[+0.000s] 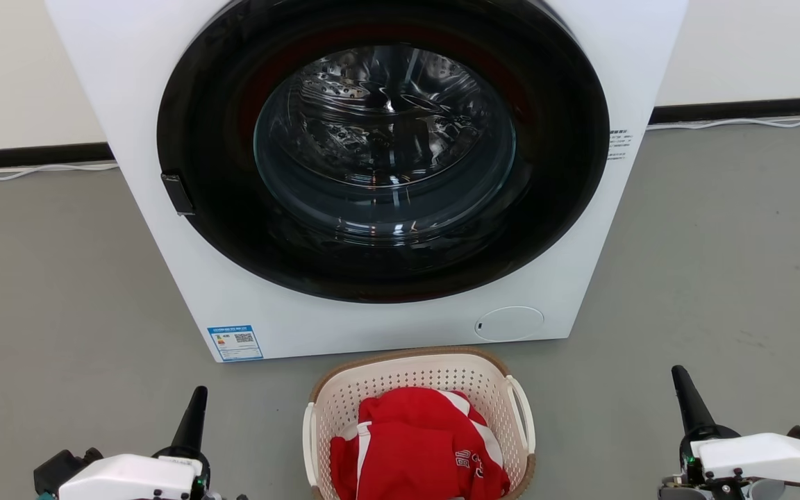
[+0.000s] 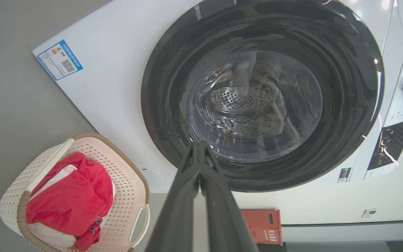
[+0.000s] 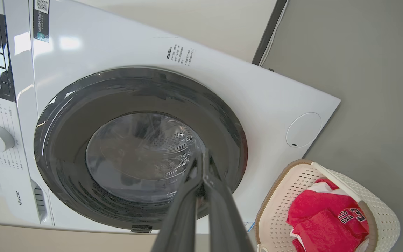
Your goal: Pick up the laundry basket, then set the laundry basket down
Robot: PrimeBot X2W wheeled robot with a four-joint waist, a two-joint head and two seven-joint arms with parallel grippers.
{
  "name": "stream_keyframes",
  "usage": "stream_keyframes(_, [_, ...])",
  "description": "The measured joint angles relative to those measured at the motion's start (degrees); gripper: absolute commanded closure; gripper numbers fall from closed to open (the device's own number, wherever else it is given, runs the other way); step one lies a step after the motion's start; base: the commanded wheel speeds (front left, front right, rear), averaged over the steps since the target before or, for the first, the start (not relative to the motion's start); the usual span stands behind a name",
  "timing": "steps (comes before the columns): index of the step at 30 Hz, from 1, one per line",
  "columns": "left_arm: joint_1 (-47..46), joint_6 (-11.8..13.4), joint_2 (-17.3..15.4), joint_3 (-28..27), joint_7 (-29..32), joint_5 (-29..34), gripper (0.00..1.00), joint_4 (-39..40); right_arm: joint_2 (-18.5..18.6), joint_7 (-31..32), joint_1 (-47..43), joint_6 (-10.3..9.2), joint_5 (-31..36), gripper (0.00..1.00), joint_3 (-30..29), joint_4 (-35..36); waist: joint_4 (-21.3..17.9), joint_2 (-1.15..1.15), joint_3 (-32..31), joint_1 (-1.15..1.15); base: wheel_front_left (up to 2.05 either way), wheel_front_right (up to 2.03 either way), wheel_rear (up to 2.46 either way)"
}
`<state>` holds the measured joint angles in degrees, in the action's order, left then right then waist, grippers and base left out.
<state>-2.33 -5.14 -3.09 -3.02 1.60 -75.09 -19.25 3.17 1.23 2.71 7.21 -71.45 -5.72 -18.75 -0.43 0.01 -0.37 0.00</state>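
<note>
Head cam: laundry basket (image 1: 407, 380) sits upright on the grey floor (image 1: 60, 292), centred between my two arms and just in front of the washing machine (image 1: 344, 326). Its far rim is close to the machine's base; I can't tell whether they touch. It has a brown rim band round the top and a white handle on each side. A red garment (image 1: 414, 444) with white trim is crumpled inside, piled to roughly rim height.

Left gripper (image 1: 198, 397): clenched, fingers pressed into one dark point, holding nothing. It's at lower left, well apart from the basket, pointing toward the machine. Left wrist cam agrees: fingers meet at the tips, aimed at the lower part of the door glass (image 1: 386, 139), with the basket off to one side.

Right gripper (image 1: 679, 378): same, clamped on nothing, at lower right and well apart from the basket's right handle. Right wrist cam shows the tips touching, with the basket in the lower corner of that view.

The machine door is closed, and the steel drum shows through the glass. There's a blue label (image 1: 235, 342) at the machine's lower left corner and a round cover (image 1: 509, 323) at lower right, just behind the basket. A white cable (image 1: 39, 170) runs along the wall base. Left wrist cam also picks up a red-orange box (image 2: 262, 225) past the machine.
</note>
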Motion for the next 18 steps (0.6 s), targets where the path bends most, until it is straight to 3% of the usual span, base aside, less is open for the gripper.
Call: stream_keyframes(18, [-0.49, -1.01, 0.54, -0.99, 3.01, -10.44, 1.0, 2.16, -0.26, 2.89, 0.08, -0.01, -12.7, 1.0, -1.34, 1.76, 0.27, 0.0, 0.36, 0.0, 0.0, 0.0, 0.0])
